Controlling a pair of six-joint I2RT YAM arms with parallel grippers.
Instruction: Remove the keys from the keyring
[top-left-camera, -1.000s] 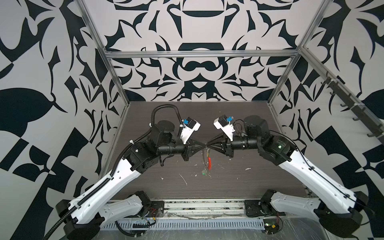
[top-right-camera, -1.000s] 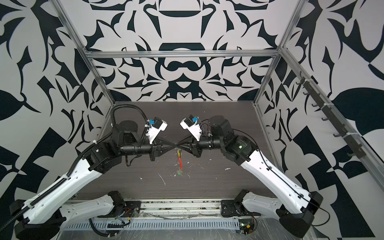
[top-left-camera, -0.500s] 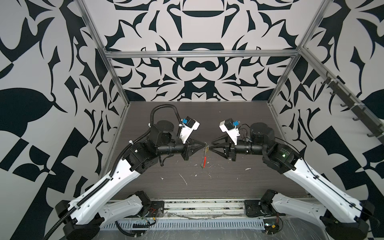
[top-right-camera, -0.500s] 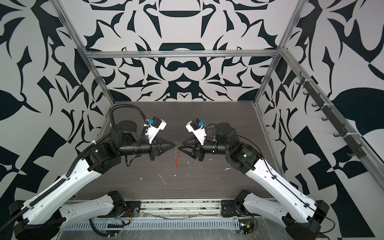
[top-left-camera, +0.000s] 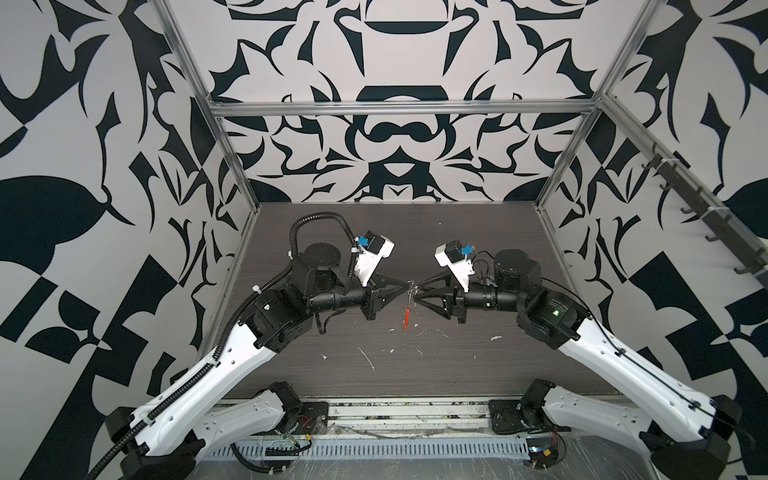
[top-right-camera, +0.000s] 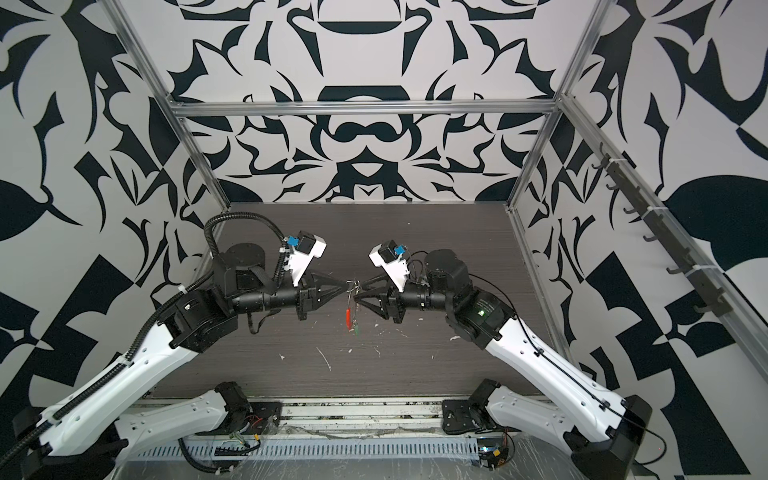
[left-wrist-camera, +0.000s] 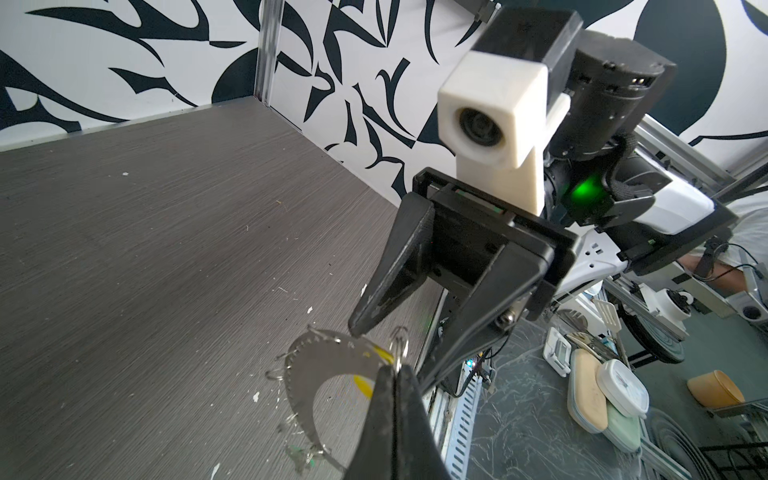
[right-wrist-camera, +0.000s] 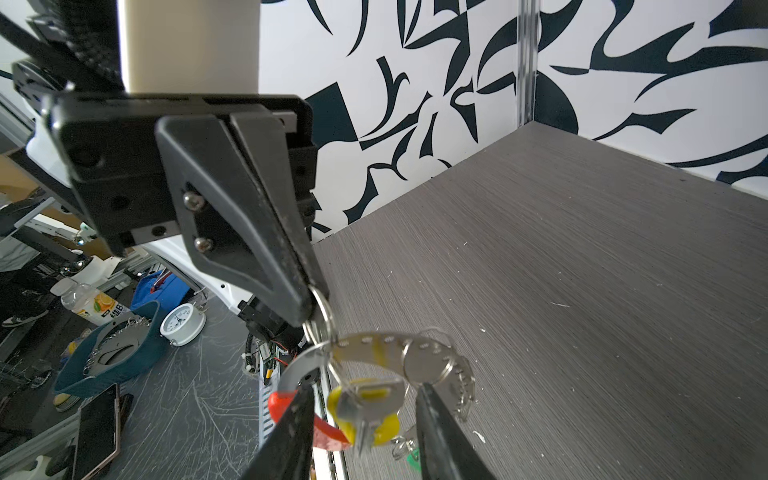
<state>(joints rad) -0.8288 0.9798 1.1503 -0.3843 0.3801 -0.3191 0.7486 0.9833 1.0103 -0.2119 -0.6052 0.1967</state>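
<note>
1. Jaws of the left gripper (right-wrist-camera: 309, 305) are clenched on a small metal loop (right-wrist-camera: 320, 316) threaded into the keyring (right-wrist-camera: 374, 345). The whole bunch hangs from that pinch, clear of the table (top-left-camera: 457, 365). Whether it is the yellow key's own loop cannot be told.
2. Jaws of the right gripper (right-wrist-camera: 363, 384) are parted and grasp nothing. In the right wrist view the yellow key (right-wrist-camera: 374, 424) dangles between the two tips, with no contact visible.
3. Change: a second ago both grippers met tip to tip at the ring. Half a second ago the right arm had backed off to its own side, leaving a clear gap. Now it is back in, tips just beside the ring, jaws wider than before.
4. The left arm has shifted only slightly and its hold is unchanged.
5. In a top view the keyring hangs edge-on, red arc (top-right-camera: 348, 318) low, green key (top-right-camera: 356, 330) just under it. Both keys are still on the ring.
6. Meaning: this looks like a release and re-approach, not a removal, so no task progress yet. The likely next move is to close on the yellow key and work it off while the left steadies. The bunch swings freely, so the pinch may miss.
</note>
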